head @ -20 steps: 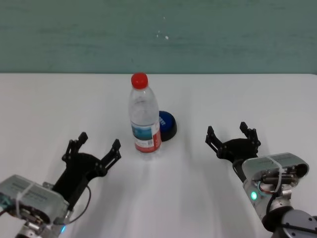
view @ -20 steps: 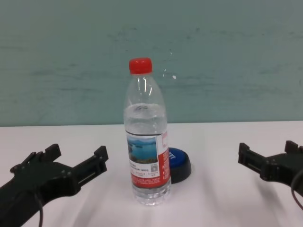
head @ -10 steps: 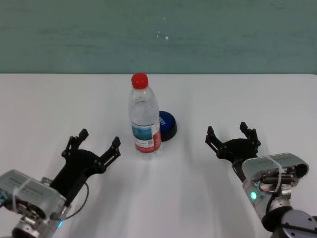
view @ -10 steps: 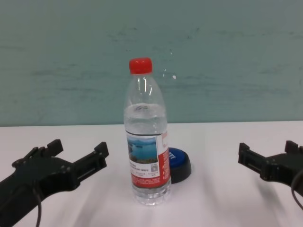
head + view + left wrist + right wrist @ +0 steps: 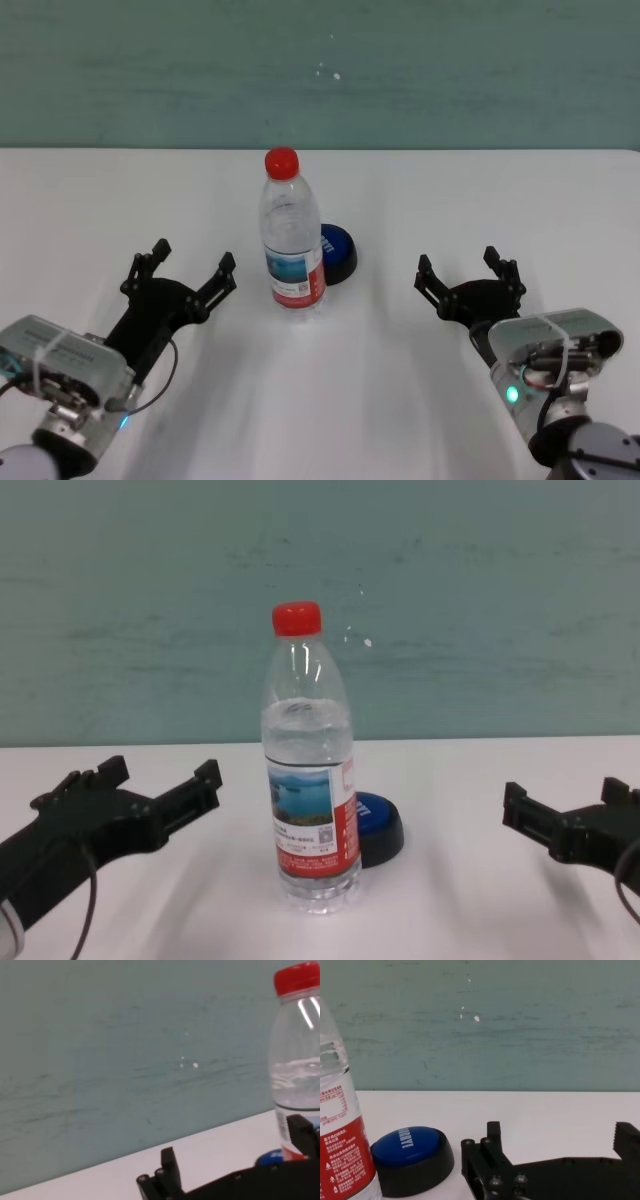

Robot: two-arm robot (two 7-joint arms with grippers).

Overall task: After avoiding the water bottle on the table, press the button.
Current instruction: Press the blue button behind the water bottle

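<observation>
Head view: the water bottle [image 5: 292, 235] is standing upright near the centre of the table [image 5: 420, 190], with the button [image 5: 337, 252] sitting touching or just behind it at its 2 o'clock, partly screened by it. The left gripper [image 5: 180, 275] is hovering at the bottle's 8 o'clock with its jaws spread wide and holding nothing; the right gripper [image 5: 468, 272] is hovering at the bottle's 4 o'clock, likewise spread and empty. Left wrist view: the bottle [image 5: 299, 1055] is showing beyond the open fingers [image 5: 169, 1169], with a sliver of blue button [image 5: 270, 1156] beside its base. Right wrist view: the button [image 5: 411, 1156] is lying unobstructed to the left of the open fingers [image 5: 492, 1152], the bottle [image 5: 342, 1145] just beside it. Chest view: the bottle [image 5: 308, 770] is fronting the button [image 5: 378, 825], both grippers [image 5: 150, 780] [image 5: 570, 815] flanking well apart. Assessment: nothing is completed; the button is unpressed, and skirting the bottle and pressing both remain. Against the earlier frames, the left gripper has been advancing toward 12 o'clock and edging away from the bottle; the right gripper, bottle and button are unchanged.
</observation>
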